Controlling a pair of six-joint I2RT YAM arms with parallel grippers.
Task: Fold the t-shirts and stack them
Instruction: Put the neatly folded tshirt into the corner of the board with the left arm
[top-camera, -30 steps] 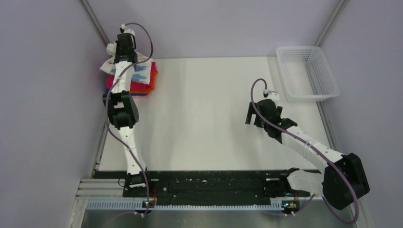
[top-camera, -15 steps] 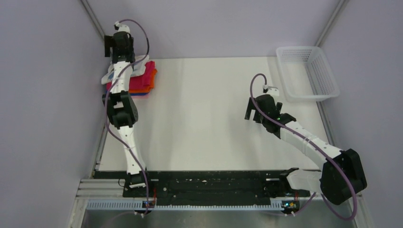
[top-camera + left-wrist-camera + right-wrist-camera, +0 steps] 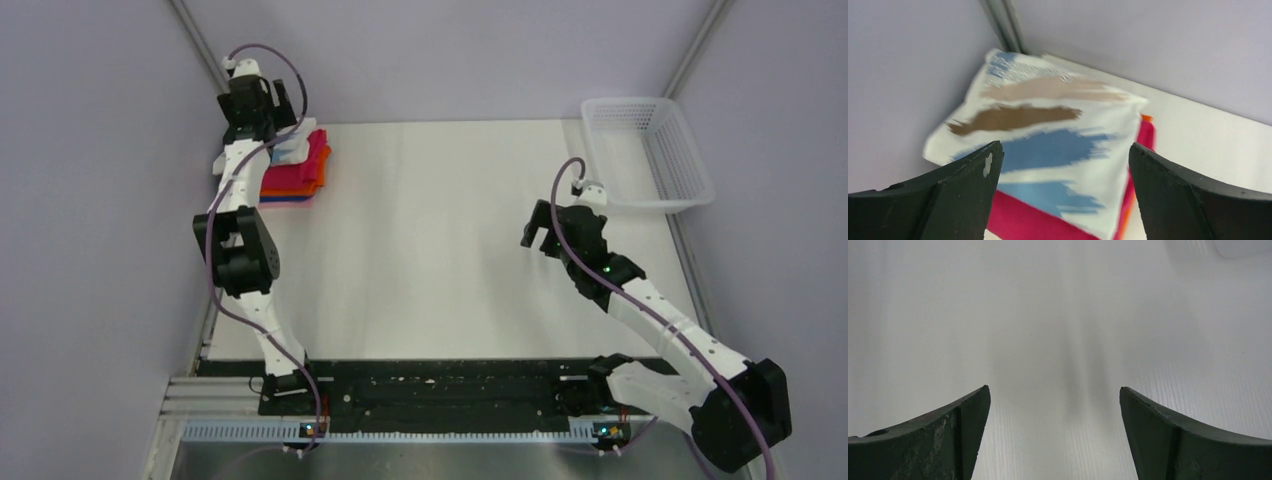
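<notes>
A stack of folded t-shirts sits in the table's far left corner. On top lies a white t-shirt printed with blue and brown brush strokes. Under it are a magenta one, an orange edge and a blue edge. My left gripper hovers open just above the white shirt, holding nothing. My right gripper hangs open over bare table at the right middle.
A white mesh basket stands at the far right corner. Grey walls and a metal post close in behind the stack. The white table stretches between the arms.
My left gripper opened and let go of the white shirt, which now rests on the stack, and the wrist drew back toward the far left corner. My right arm rose slightly.
</notes>
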